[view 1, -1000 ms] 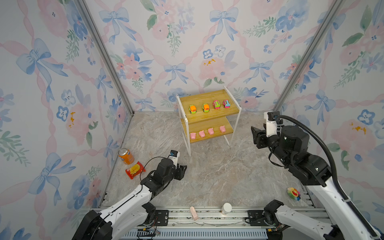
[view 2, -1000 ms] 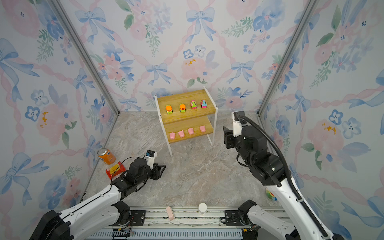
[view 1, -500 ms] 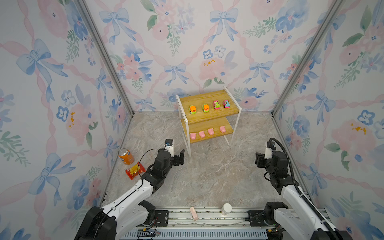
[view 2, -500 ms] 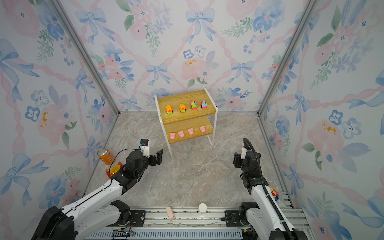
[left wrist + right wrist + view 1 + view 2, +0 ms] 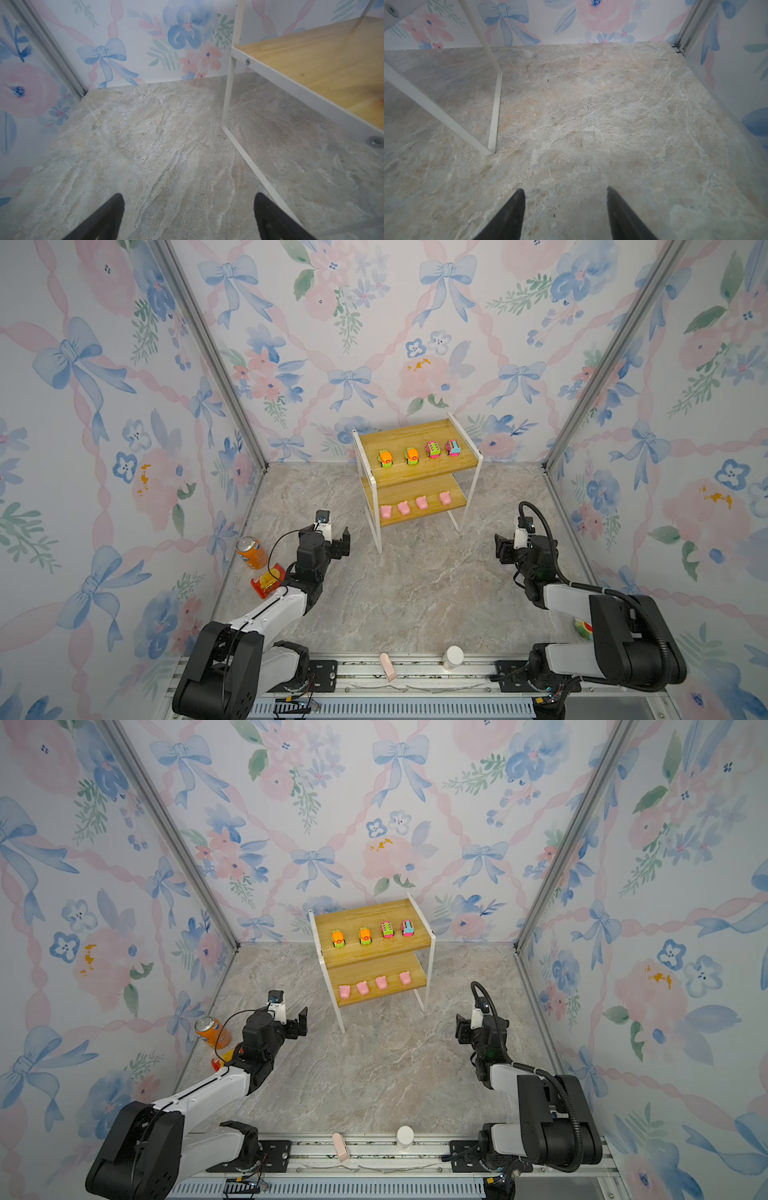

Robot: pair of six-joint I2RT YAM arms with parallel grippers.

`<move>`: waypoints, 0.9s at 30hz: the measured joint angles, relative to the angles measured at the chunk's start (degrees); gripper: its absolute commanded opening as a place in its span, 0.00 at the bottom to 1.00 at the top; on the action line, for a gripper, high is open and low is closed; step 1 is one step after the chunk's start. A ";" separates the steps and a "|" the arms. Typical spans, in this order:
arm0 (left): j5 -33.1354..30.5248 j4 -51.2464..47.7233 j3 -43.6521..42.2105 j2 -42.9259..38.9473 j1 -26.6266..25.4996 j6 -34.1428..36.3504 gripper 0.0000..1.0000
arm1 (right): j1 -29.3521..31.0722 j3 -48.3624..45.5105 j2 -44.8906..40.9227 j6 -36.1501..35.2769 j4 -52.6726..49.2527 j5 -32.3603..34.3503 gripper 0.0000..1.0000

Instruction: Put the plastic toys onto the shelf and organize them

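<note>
Front rail: small pink block and white capped bottle resting on the metal strip; no print readable on either.
Flower-shaped toy: by the right wall, partly hidden behind the right arm.
Snack bag: red with yellow artwork, flat on the marbled floor by the left wall, just beside the left arm; lettering too small to read.
Orange can: upright just behind the snack bag; label print not legible.
Left gripper: jaws spread wide and empty, above bare floor, near the front left leg of the shelf.
Right gripper: jaws parted about halfway and empty, over bare floor to the right of the shelf.
Shelf: standing out from the back wall, centred, with yellowish boards in a white frame.
Lower board: four pink pigs in one unevenly spaced row, apart from one another.
Upper board: two orange-and-green cars on the left and two pink cars on the right, in one row; no markings legible.
</note>
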 measured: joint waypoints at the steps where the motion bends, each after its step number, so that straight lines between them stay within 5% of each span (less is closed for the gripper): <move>1: 1.05 1.38 -0.52 0.76 1.57 0.39 0.98 | 0.00 0.31 2.40 -0.04 2.54 0.09 0.65; 10: 8.28 18.67 -3.34 14.25 11.65 0.70 0.98 | 0.02 1.88 7.48 -0.20 6.25 1.66 0.69; 18: 9.68 26.29 -4.81 19.63 11.96 0.70 0.98 | 0.02 1.92 7.48 -0.42 6.64 2.08 0.81; 27: 9.49 30.58 -5.51 19.85 11.76 0.55 0.98 | 0.63 1.92 7.48 -0.76 6.64 3.37 0.78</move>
